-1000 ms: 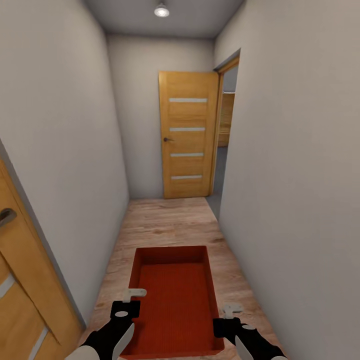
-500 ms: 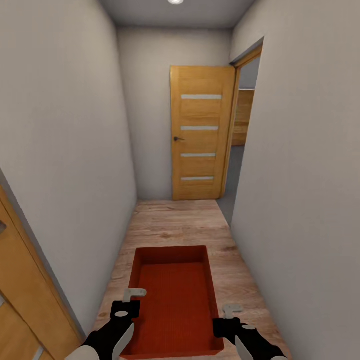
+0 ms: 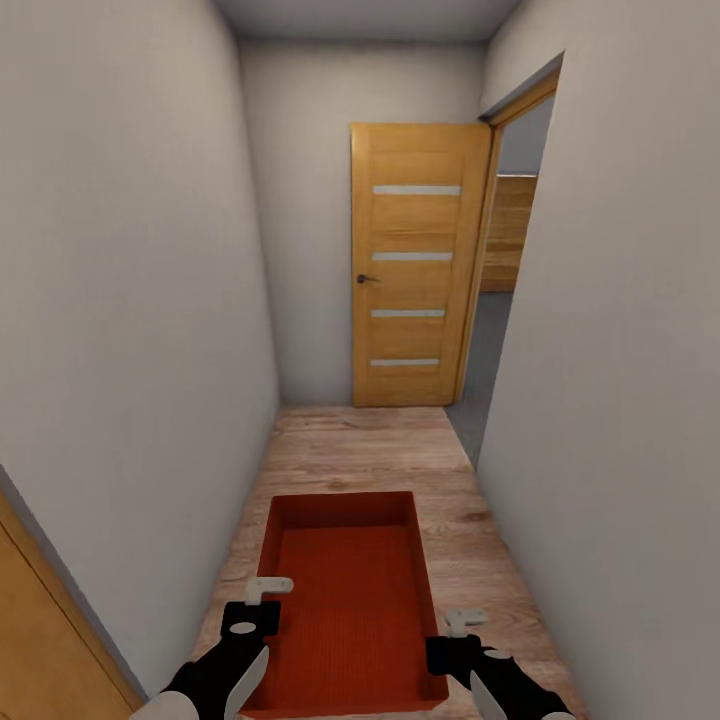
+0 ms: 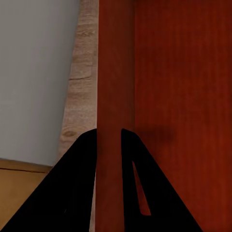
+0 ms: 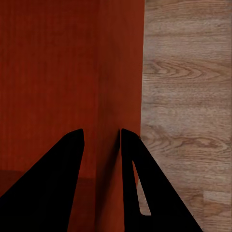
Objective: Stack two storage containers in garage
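Observation:
One orange-red storage container (image 3: 345, 590) hangs level in front of me over the light wood-plank hallway floor (image 3: 360, 450). My left gripper (image 3: 262, 612) is shut on its left wall, and the left wrist view has that wall (image 4: 115, 72) pinched in my left gripper (image 4: 108, 137). My right gripper (image 3: 450, 640) is not shut on the right wall. In the right wrist view that wall's outer edge runs behind the right finger of my right gripper (image 5: 100, 137). The container is empty. The living room is out of view. Grey floor (image 3: 485, 350) lies beyond a doorway ahead on the right; I cannot tell whether it is the garage.
The hallway is narrow, with a grey wall close on each side. An open wooden door with glass slats (image 3: 415, 265) stands at the far end beside the doorway. Part of another wooden door (image 3: 45, 640) is near my left side.
The whole view has shifted: the far door looks larger and further right, and the near left door has slid mostly out of frame. The container and both grippers look unchanged.

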{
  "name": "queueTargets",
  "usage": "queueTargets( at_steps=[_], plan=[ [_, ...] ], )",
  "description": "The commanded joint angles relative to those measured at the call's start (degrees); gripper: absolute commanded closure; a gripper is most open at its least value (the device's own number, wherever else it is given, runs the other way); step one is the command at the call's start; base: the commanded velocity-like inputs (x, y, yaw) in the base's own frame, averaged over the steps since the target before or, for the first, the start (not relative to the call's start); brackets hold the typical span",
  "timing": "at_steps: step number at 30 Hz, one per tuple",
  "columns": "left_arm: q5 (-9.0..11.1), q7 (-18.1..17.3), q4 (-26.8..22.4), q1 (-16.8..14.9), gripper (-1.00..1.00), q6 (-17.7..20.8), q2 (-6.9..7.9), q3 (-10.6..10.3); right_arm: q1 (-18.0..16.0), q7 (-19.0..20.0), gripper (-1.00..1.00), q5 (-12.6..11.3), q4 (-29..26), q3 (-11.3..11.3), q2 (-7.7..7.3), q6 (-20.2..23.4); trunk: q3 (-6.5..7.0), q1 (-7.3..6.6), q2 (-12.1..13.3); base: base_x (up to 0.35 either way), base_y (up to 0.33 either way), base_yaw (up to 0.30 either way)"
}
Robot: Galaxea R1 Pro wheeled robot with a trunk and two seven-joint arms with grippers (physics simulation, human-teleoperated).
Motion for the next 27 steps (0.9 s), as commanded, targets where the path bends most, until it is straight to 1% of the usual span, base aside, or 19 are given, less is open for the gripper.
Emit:
queueTargets(
  at_steps=[1, 27],
  plan=[
    [1.9, 0.53, 0.13, 0.01, 1.0, 0.33, 0.09, -1.34, -0.04, 0.37, 1.0, -0.13, -2.57, -0.1, -0.02, -1.4, -0.08, 0.04, -0.04, 0.34, 0.0, 0.0],
    [1.91, 0.53, 0.1, 0.01, 1.0, 0.33, 0.1, -1.34, -0.04, 0.36, 1.0, -0.13, -2.59, -0.1, -0.02, -1.4, -0.08, 0.04, -0.04, 0.341, 0.0, 0.0]
  ],
)
